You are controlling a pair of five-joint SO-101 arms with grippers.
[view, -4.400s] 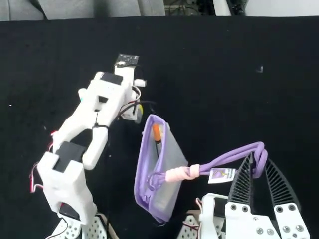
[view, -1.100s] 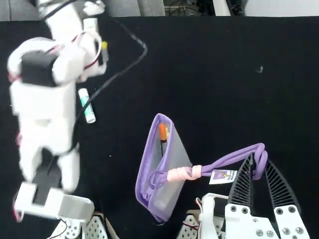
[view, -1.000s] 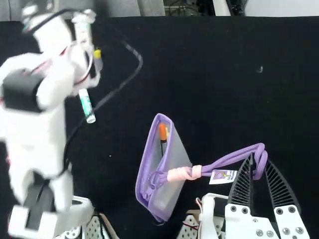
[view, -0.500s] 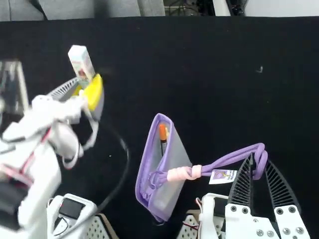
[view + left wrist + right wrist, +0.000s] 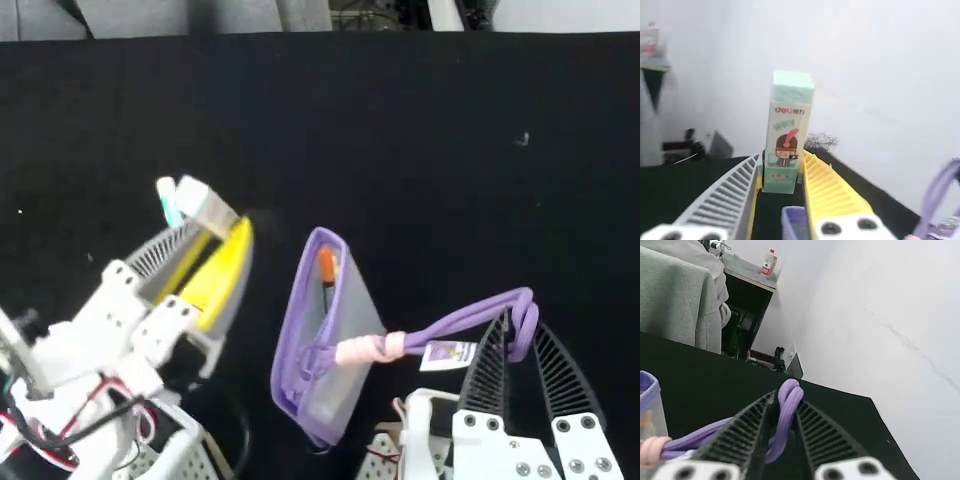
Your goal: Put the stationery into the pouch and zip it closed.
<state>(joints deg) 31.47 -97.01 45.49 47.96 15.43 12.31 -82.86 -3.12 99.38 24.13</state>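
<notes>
Black counter (image 5: 450,150) beneath both arms, with a pale wall (image 5: 865,315) and a dark side desk (image 5: 747,290) beyond. Left claw (image 5: 205,232) (image 5: 782,170) closed down to the width of a small stationery box (image 5: 190,200) (image 5: 787,130), white with a mint top, gripped by its lower end between the grey finger (image 5: 165,250) and the yellow finger (image 5: 222,270), most of its length standing out past the tips. Near the yellow finger's side, apart from it and between the two claws, the pouch (image 5: 325,340): clear with purple trim, mouth open, an orange-capped pen (image 5: 321,270) inside near the top edge. From the pouch's middle, a purple strap (image 5: 460,315) (image 5: 700,440) leading across to the right claw (image 5: 517,325) (image 5: 786,402), wrapped with a pink binding (image 5: 365,349) close to the pouch and carrying a small white tag (image 5: 447,352) just short of the black fingers. Right claw nearly closed, its tips pinching the looped end of that strap, the loop poking up between them.
</notes>
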